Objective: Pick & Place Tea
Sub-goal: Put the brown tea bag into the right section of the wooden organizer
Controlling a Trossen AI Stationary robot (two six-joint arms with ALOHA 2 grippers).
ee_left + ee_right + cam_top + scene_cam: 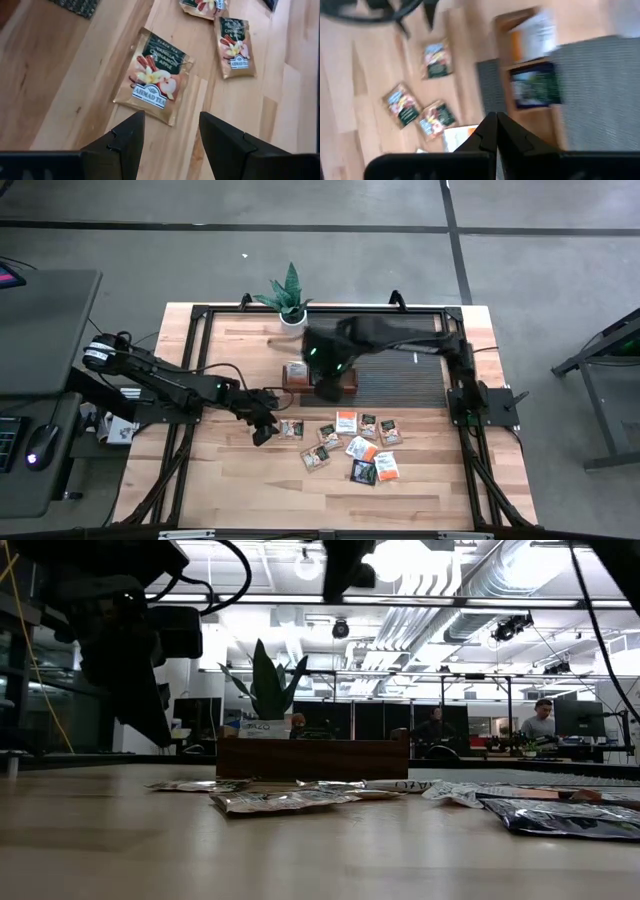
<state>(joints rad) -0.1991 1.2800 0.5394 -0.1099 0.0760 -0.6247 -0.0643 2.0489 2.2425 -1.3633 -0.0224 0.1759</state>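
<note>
A: Left wrist view: nearest sachet, gold-edged with a dark label, flat on the table, just ahead of the left gripper. Jaws partly open, holding nothing.

B: And the rest of the tea?

A: See high view: a loose cluster lying flat on the wood near the table's front middle. Seemingly two more packets already in the wooden tray, though blurred in the right wrist view.

B: And the other arm?

A: Over the tray, with the right gripper pinched fully together and nothing visible between the fingers. It's moving, so leave it out of this step.

B: How to take the nearest sachet well?

A: Turn the wrist to square with the packet's tilted edges, and centre the fingers across its short width, not its diagonal. Lower until both tips meet the wood on either side, then close slowly to buckle the foil up into a ridge. Avoid pressing down on top: thin packet, likely to slide. Keep clear of the neighbouring sachet close by. Lift straight up before swinging toward the tray, leaving room for the other arm.
</note>
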